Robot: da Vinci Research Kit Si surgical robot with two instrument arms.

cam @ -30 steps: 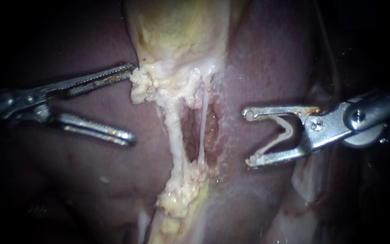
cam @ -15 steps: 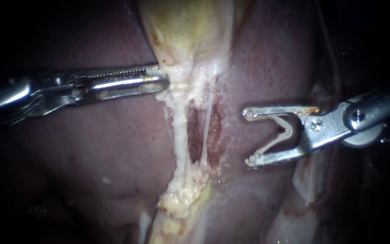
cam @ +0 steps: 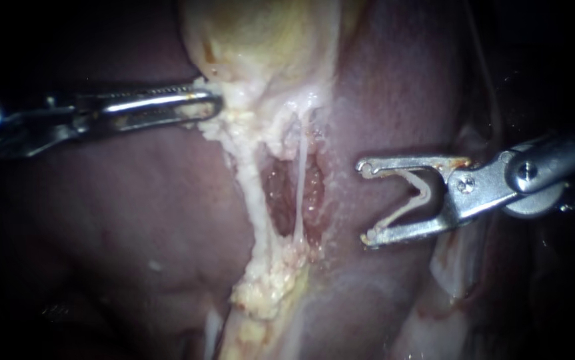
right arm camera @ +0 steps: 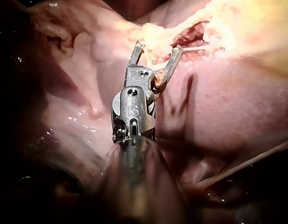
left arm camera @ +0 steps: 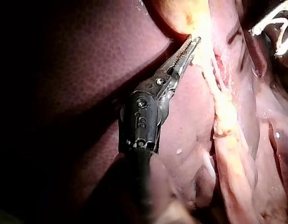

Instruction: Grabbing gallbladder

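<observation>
The pale yellow gallbladder (cam: 267, 40) hangs in from the top of the endoscope view, between lobes of liver (cam: 134, 213). My left instrument (cam: 210, 103) comes in level from the left, and its toothed jaws lie together on the whitish tissue at the gallbladder's lower left edge. The left wrist view shows the same grip (left arm camera: 193, 44) just under the gallbladder (left arm camera: 181, 11). My right instrument (cam: 366, 203) stands apart to the right, clear of the tissue. Its jaws are spread wide around a white V-shaped clip (cam: 420, 193) that touches both.
Below the gallbladder two pale strands run down: a thick one (cam: 255, 193) and a thin one (cam: 298, 193), with a reddish opening between them. Crumbly yellow fat (cam: 267, 287) lies at their lower end. Liver surrounds the site.
My left instrument's jaws went from wide open to shut on the gallbladder's lower edge. They then drew it left, widening the opening between the strands. My right instrument stayed still.
</observation>
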